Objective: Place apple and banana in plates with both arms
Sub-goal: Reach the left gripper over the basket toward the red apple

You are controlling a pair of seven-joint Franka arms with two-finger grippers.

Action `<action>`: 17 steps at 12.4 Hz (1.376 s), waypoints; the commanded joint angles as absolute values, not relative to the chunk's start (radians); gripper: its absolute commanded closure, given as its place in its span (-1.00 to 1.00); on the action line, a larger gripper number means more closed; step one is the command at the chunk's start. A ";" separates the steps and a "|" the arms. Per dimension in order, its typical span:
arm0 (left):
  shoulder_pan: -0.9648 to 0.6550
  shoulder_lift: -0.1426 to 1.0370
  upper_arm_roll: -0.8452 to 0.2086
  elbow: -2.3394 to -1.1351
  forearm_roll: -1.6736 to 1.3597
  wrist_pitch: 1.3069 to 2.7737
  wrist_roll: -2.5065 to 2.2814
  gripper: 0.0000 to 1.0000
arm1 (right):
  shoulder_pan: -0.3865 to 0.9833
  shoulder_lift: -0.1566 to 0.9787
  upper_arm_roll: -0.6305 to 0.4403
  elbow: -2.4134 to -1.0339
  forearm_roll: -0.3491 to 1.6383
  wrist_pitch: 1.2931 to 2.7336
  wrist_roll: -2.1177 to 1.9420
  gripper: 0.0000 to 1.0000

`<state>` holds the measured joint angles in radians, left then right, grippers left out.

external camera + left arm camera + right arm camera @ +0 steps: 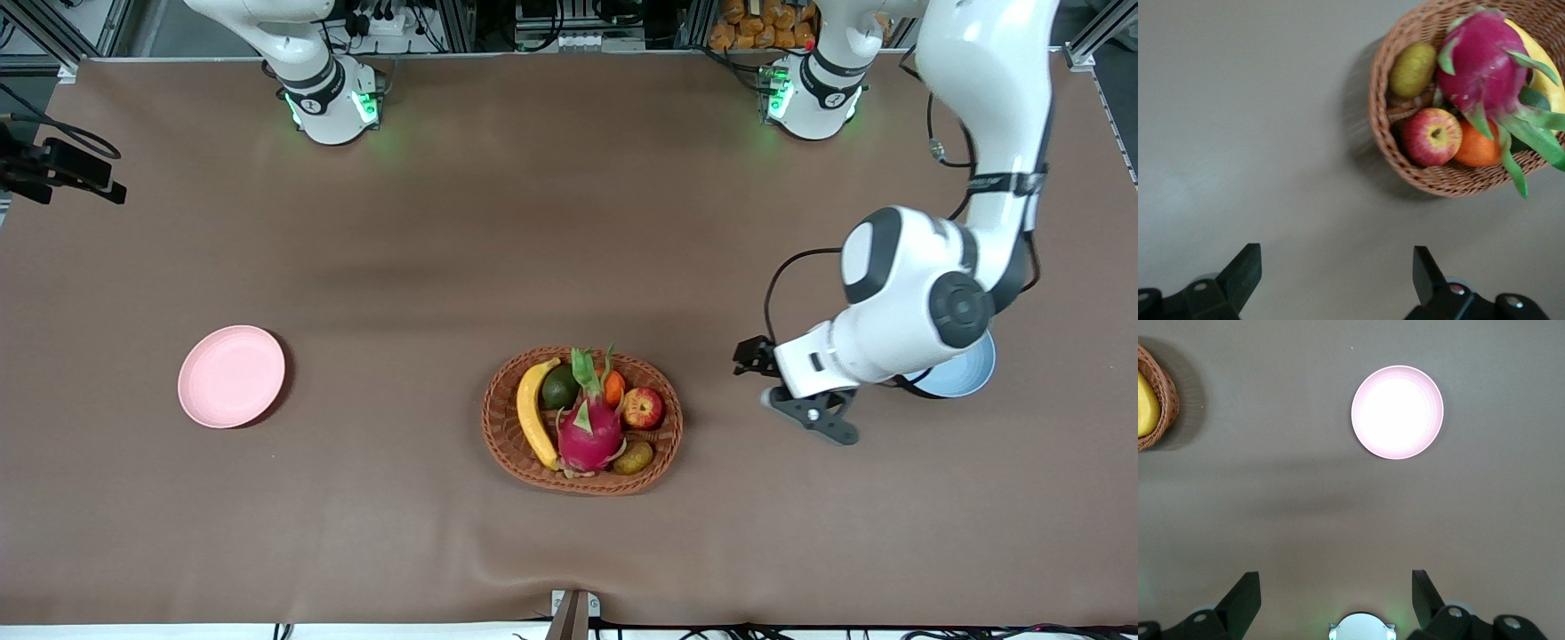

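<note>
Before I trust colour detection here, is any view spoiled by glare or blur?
Right wrist view: the pink plate is washed out almost white by glare. Left wrist view: the basket rim is slightly smeared; the apple reads fine. Front view: evenly lit, with soft shadows beside the basket and plate.

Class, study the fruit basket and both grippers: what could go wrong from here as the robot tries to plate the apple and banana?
1. The apple is wedged against the dragon fruit and orange fruit; the open left gripper may bump or grab them.
2. The banana hugs the basket wall, leaving little finger room.
3. The left arm hides most of the blue plate.
</note>
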<state>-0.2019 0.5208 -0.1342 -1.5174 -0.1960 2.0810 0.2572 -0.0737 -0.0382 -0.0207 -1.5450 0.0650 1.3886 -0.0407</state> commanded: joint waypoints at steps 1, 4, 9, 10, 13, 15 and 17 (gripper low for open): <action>-0.262 0.584 -0.133 -1.473 -0.210 2.153 0.313 -1.00 | -0.087 -0.034 -0.009 -1.549 0.086 1.405 -0.040 -1.00; -0.287 0.656 -0.135 -1.453 -0.215 2.275 0.490 -1.00 | -0.089 -0.032 -0.009 -1.551 0.086 1.405 -0.040 -1.00; -0.348 0.713 -0.135 -1.457 -0.219 2.385 0.526 -1.00 | -0.089 -0.031 -0.009 -1.549 0.086 1.405 -0.040 -1.00; -0.347 0.725 -0.135 -1.459 -0.221 2.402 0.528 -1.00 | -0.089 -0.031 -0.009 -1.549 0.086 1.405 -0.040 -1.00; -0.385 0.750 -0.135 -1.457 -0.224 2.445 0.528 -1.00 | -0.089 -0.031 -0.009 -1.549 0.086 1.405 -0.040 -1.00; -0.387 0.759 -0.135 -1.457 -0.222 2.459 0.522 -1.00 | -0.089 -0.031 -0.009 -1.549 0.086 1.405 -0.040 -1.00; -0.406 0.770 -0.135 -1.459 -0.224 2.483 0.522 -1.00 | -0.089 -0.031 -0.009 -1.549 0.086 1.405 -0.040 -1.00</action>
